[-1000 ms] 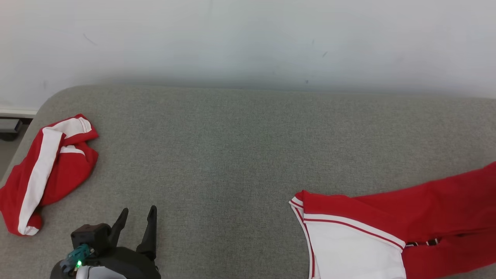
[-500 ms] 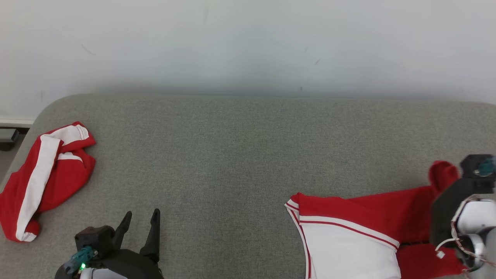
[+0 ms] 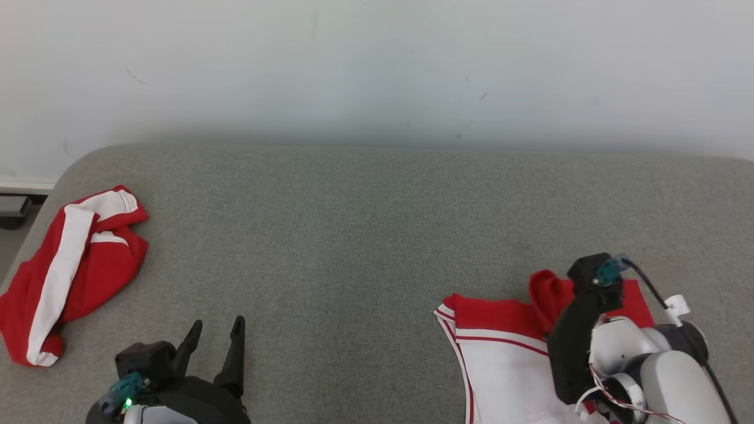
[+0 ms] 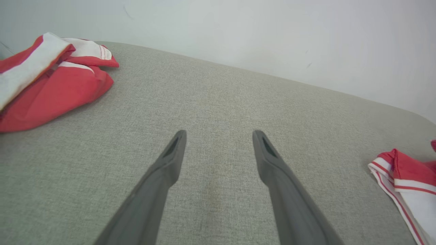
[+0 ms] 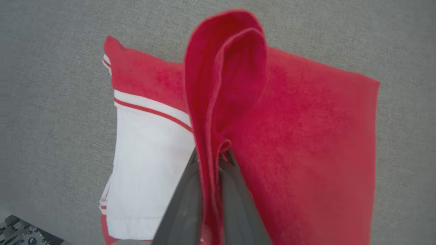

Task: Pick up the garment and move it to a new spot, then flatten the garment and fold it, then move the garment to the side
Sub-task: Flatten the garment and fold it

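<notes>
A grey woven cushion [image 3: 353, 235] spans the scene, its far edge against a plain white wall [image 3: 377, 59] with faint scuffs. Near its rounded left corner lies a crumpled red cloth [image 3: 70, 265] with a broad white stripe. Past that corner, a white baseboard [image 3: 23, 172] sits above a dark object [image 3: 10, 203] too cropped to identify.

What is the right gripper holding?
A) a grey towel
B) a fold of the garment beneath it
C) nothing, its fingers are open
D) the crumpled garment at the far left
B: the right wrist view shows the right gripper shut on a raised red fold of the garment.
</notes>
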Controlling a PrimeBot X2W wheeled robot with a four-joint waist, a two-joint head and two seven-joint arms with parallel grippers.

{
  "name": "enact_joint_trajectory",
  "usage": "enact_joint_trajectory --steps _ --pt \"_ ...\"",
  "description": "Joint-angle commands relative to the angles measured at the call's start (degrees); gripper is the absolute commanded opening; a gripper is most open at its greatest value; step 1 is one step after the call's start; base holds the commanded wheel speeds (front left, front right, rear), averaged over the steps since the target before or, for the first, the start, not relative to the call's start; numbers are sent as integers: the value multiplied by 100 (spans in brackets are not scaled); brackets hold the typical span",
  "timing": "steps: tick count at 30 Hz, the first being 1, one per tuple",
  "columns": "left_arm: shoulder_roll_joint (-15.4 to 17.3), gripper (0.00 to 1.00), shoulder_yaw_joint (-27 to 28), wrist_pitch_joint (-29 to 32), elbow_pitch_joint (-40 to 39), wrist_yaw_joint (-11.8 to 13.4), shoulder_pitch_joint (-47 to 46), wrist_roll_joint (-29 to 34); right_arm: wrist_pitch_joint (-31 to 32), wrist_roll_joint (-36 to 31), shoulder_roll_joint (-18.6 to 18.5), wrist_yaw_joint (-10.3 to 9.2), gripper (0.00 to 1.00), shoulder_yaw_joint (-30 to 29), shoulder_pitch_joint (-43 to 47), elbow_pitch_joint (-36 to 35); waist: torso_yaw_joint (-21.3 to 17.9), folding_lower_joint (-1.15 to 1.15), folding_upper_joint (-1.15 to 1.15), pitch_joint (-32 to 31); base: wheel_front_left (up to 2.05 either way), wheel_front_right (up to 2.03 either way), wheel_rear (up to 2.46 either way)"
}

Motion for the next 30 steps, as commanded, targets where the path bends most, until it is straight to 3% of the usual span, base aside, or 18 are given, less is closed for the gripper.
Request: enact_joint_trajectory --steps 1,12,20,21,22,30 --pt "7 100 3 -30 27 -30 -87 -7 -32 75 -9 -13 0 100 -31 33 18 0 0 -4 0 0 0" --pt "-2 100 -7 -81 83 -19 -101 -56 -110 437 -8 -13 0 750 42 150 58 0 0 3 0 0 0" --pt "11 100 -25 -83 89 -5 -111 -82 -150 547 -6 -13 0 868 147 214 69 0 0 22 0 0 0" --pt "17 100 -25 -83 90 -6 -115 -87 -164 583 -6 -13 36 896 143 205 67 0 0 26 0 0 0" --pt "23 100 -23 -85 91 -5 -117 -91 -196 635 -7 -13 100 887 135 197 64 0 0 29 0 0 0" --pt "32 100 -39 -104 82 8 -106 -114 -363 1043 -10 -13 100 837 -18 -10 50 0 0 48 0 0 0"
